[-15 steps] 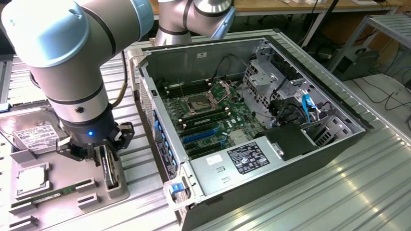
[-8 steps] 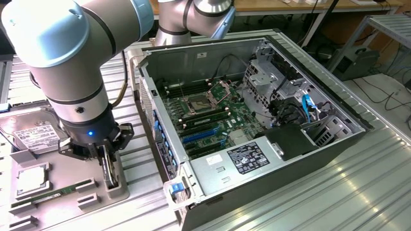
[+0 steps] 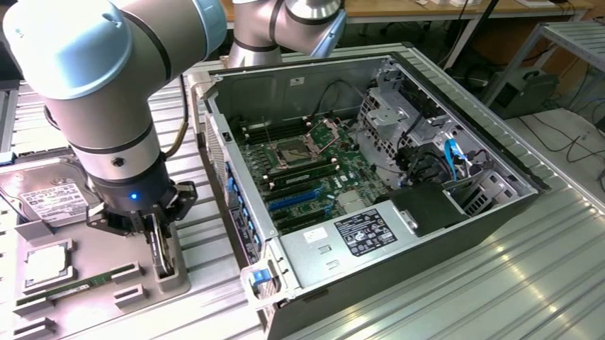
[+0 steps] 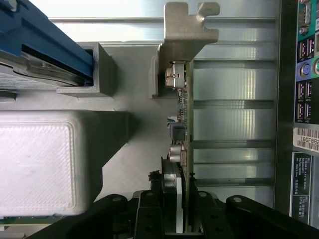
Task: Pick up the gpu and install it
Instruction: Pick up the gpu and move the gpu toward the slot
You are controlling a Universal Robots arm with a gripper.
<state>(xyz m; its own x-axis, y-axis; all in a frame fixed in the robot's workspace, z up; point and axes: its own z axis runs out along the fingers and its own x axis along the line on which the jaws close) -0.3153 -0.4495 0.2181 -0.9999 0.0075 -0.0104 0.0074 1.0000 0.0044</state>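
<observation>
The end effector [image 3: 159, 237] is down over the grey holder [image 3: 99, 280] on the table [image 3: 529, 283], on the exterior view's left. Its fingers [image 4: 152, 206] are drawn in narrow against both faces of the gpu [image 3: 167, 261]. The gpu [image 4: 182, 124] stands on edge in a slot of the holder, its silver bracket [image 4: 187, 30] at the end away from the fingers. A hard drive [image 3: 47, 202], a processor [image 3: 45, 263] and a RAM stick [image 3: 71, 290] lie in the same holder. Just to the right, the open computer case [image 3: 472, 212] lies on its side, motherboard [image 3: 302, 170] exposed.
</observation>
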